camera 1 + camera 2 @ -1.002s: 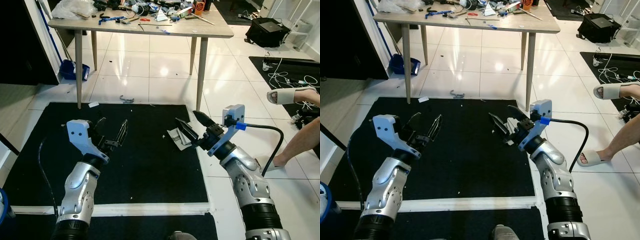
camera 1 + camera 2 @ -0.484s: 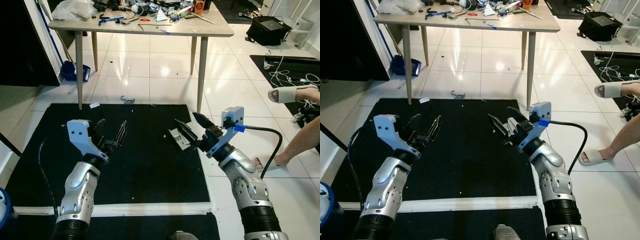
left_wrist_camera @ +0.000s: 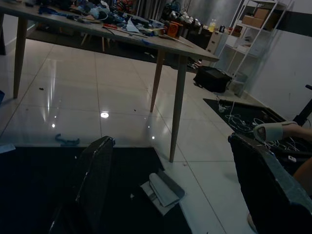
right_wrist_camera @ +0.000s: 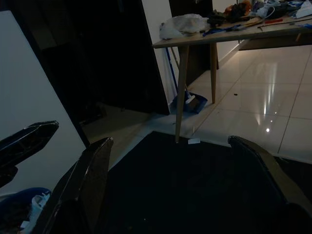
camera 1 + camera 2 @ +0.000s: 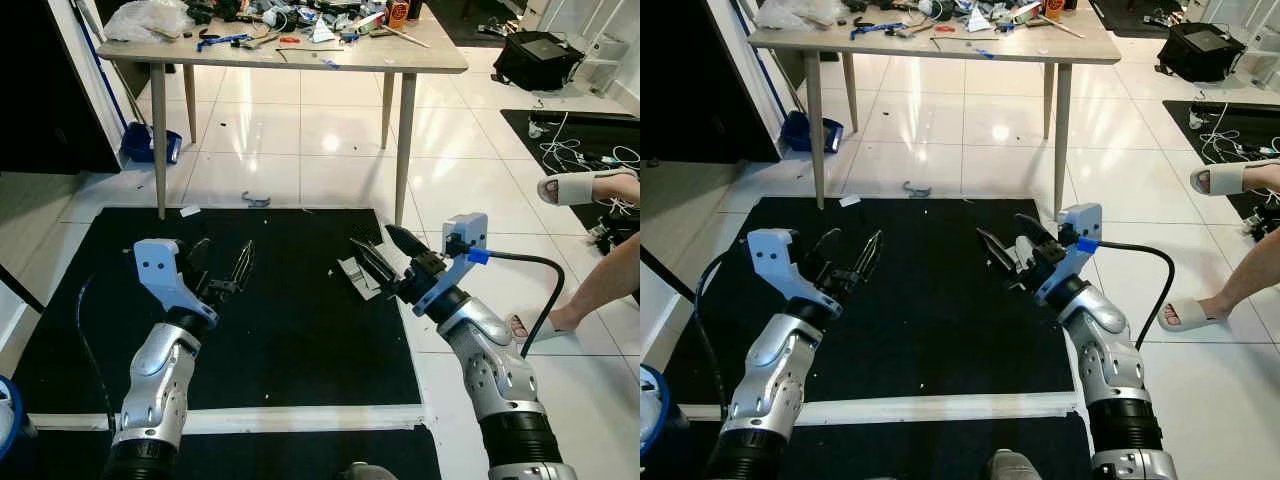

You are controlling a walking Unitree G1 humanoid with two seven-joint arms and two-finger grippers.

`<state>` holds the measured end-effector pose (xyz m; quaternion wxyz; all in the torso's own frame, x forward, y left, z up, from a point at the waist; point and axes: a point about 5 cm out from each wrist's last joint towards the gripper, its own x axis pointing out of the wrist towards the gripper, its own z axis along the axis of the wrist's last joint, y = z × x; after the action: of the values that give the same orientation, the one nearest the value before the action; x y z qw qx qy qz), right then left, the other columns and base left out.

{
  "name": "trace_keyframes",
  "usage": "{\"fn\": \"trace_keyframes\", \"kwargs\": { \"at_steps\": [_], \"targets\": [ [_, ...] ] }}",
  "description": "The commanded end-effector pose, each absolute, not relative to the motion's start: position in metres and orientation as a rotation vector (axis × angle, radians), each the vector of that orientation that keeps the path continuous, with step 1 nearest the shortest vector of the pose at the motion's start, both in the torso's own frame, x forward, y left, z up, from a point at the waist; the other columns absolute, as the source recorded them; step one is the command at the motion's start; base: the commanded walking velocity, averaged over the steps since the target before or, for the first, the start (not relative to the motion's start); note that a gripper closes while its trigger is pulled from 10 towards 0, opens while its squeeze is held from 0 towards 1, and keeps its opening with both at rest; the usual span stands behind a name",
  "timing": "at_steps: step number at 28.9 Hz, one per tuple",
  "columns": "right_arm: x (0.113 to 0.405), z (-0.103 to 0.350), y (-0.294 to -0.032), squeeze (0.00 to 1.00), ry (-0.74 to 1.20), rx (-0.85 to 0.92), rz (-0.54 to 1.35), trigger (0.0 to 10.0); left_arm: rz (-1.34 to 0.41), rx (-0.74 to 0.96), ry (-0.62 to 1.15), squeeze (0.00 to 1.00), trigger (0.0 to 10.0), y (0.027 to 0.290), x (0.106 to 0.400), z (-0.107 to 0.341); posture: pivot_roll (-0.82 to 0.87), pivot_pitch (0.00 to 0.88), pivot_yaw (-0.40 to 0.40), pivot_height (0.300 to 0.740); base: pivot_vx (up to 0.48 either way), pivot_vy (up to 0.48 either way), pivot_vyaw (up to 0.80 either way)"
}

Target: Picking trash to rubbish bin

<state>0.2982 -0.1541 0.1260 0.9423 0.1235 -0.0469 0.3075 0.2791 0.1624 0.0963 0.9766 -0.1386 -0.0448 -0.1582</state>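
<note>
Both arms reach forward over a black floor mat laid on white tiles. The left hand hovers above the mat at about 9 o'clock from the centre of the head view, its two black fingers spread apart and holding nothing. The right hand hangs at about 3 o'clock, near the mat's right edge, fingers also spread wide and empty.

The trash, a crumpled grey-white scrap of paper, lies on the mat just below and beside the right hand's fingertips; whether they touch it cannot be told. In the left wrist view the same scrap sits on the mat's corner, between that hand's two fingers as seen from behind them.

At 12 o'clock stands a wooden table, its tabletop crowded with tools, cables and a plastic bag. A small grey piece lies on the tiles at the mat's far edge, with a white scrap just beside a table leg. A blue dustpan rests at 10 o'clock by the dark doorway. At 3 o'clock a person's leg and sandalled foot come in, near loose white cables.
</note>
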Motion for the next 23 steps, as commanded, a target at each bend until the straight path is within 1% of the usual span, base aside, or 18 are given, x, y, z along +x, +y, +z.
{"fn": "trace_keyframes", "kwargs": {
  "at_steps": [1,11,23],
  "targets": [
    [0.2977,0.127,-0.1516,0.0,-0.097,0.243,0.635,10.0,-0.325,-0.261,-0.086,0.0,10.0,0.1622,0.2785,0.0978,-0.01,0.0,0.009,0.74,0.0,0.0,0.0],
    [0.2978,0.1268,-0.1511,0.0,-0.097,0.247,0.634,10.0,-0.356,-0.243,-0.098,0.0,10.0,0.1606,0.2782,0.0994,0.0,0.0,0.008,0.74,0.0,0.0,0.0],
    [0.2986,0.1261,-0.1519,0.0,-0.092,0.238,0.632,10.0,-0.371,-0.242,-0.114,0.0,10.0,0.1605,0.2775,0.0976,0.0,0.0,0.001,0.74,0.353,0.0,0.0]
  ]
}}
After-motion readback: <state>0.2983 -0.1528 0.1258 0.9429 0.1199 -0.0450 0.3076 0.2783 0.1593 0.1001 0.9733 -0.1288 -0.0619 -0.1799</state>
